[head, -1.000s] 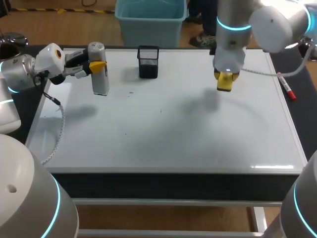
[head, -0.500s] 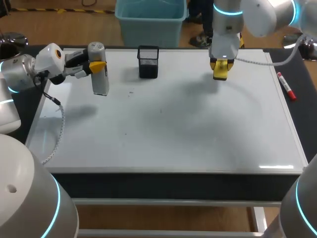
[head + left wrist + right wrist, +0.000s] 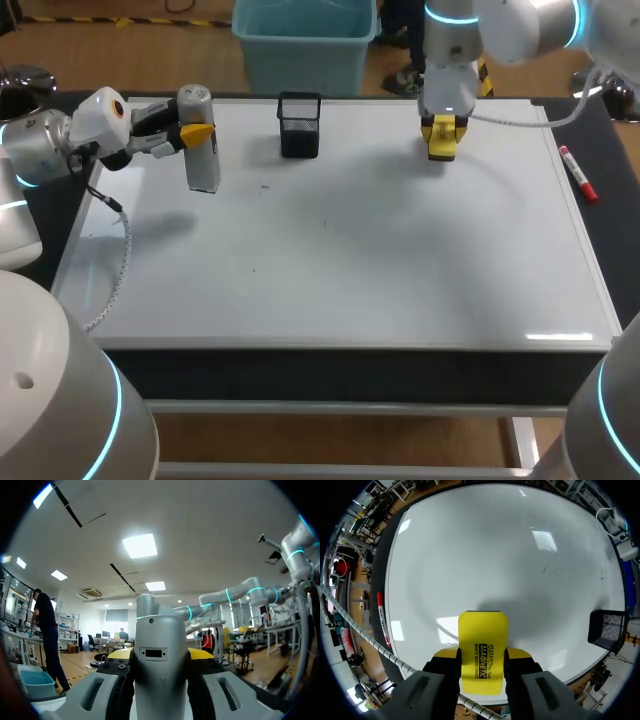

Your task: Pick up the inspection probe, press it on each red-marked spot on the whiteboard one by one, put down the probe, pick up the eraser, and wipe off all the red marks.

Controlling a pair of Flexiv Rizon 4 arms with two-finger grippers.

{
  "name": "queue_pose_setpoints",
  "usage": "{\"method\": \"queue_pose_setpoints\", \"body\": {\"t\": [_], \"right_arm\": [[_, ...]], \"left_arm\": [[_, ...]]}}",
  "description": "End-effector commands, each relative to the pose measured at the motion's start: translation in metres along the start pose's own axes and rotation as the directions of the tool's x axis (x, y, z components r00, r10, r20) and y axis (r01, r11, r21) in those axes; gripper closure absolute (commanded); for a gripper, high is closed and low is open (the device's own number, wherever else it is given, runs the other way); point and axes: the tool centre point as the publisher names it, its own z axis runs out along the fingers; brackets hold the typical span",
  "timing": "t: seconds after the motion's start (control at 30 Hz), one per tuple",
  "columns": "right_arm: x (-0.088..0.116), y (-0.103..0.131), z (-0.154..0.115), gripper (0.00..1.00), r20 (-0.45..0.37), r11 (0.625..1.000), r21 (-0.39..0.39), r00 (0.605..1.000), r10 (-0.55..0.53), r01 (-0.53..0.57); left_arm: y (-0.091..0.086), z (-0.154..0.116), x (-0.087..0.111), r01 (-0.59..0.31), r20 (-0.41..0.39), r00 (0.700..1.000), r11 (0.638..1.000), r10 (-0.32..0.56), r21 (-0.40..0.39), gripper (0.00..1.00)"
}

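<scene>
The grey inspection probe (image 3: 204, 165) is being gripped upright by the left gripper (image 3: 197, 133) at the whiteboard's (image 3: 350, 260) far left. The yellow eraser (image 3: 482, 645) is being clamped by the right gripper (image 3: 443, 135) above the board's far right, with a black mesh holder (image 3: 299, 125) standing between them

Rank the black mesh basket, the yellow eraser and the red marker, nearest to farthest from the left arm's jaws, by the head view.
1. Black mesh basket, at the whiteboard's far edge, left of middle.
2. Yellow eraser, past the middle, toward the far right.
3. Red marker, beside the whiteboard's right edge.
</scene>
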Motion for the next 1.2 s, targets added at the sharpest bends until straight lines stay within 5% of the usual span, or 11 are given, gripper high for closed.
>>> {"method": "queue_pose_setpoints", "body": {"t": [0.03, 0.9, 0.93, 0.97, 1.03, 1.2], "right_arm": [[-0.003, -0.006, 0.009, 1.00, 0.001, 1.000, -0.007, 1.000, -0.003, 0.003], [-0.006, -0.010, 0.030, 1.00, -0.014, 0.998, -0.022, 0.999, -0.051, 0.051], [-0.006, -0.010, 0.030, 0.65, -0.006, 0.998, -0.022, 0.999, -0.052, 0.052], [-0.006, -0.009, 0.029, 0.09, -0.004, 0.998, -0.021, 0.999, -0.052, 0.052], [-0.004, -0.009, 0.027, 0.00, 0.001, 0.999, -0.013, 0.999, -0.035, 0.035], [0.002, -0.007, 0.010, 0.00, 0.046, 1.000, 0.016, 0.999, 0.021, -0.022]], "left_arm": [[-0.001, 0.001, 0.001, -0.002, 0.002, 1.000, 1.000, 0.002, 0.001, 1.00], [-0.001, 0.001, 0.001, -0.002, 0.002, 1.000, 1.000, 0.002, 0.001, 1.00], [-0.001, 0.001, 0.001, -0.002, 0.002, 1.000, 1.000, 0.002, 0.001, 1.00], [-0.001, 0.001, 0.001, -0.002, 0.002, 1.000, 1.000, 0.002, 0.001, 1.00], [-0.001, 0.001, 0.001, -0.002, 0.002, 1.000, 1.000, 0.002, 0.001, 1.00], [-0.001, 0.001, 0.001, -0.002, 0.002, 1.000, 1.000, 0.002, 0.001, 1.00]]}}
